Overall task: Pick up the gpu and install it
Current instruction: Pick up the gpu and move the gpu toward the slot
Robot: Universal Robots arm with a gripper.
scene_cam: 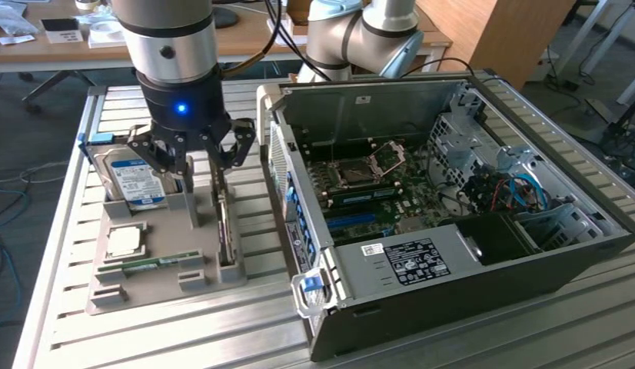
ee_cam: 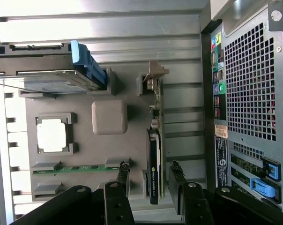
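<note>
**Computer case** [scene_cam: 451, 307]: the largest item, on the exterior view's right. It lies on its side with the panel off, so you can see the board inside. A black label on the power supply [scene_cam: 420, 257] carries white print too small to read.

**Slatted table** [scene_cam: 194, 338]: carries both the case and the parts tray.

**Parts tray** [scene_cam: 154, 288]: grey, on the exterior view's left, just beside the case.

**Hard drive** [scene_cam: 133, 181]: stands on edge at the far end of the tray. It has a blue-and-white label whose writing is not legible.

**Gripper** [ee_cam: 149, 166]: hangs over the right side of the tray with its jaws apart, clamped on nothing. One finger is on either side of the card and, as far as you can see, neither touches it.

**Gpu** [ee_cam: 153, 154]: stands on edge in its tray slot, with the metal bracket at the far end. The black cooler bears a small green mark and white lettering that cannot be read.

**Memory stick** [ee_cam: 76, 167]: stands on its long edge toward the near side of the tray.

**Processor** [ee_cam: 51, 135]: sits in its pocket on the left side of the tray.

**Step in hand**: the pickup, with the card not yet gripped and nothing installed. To my eye, a sound grip calls for you to centre the fingers squarely across the card's two faces.
</note>
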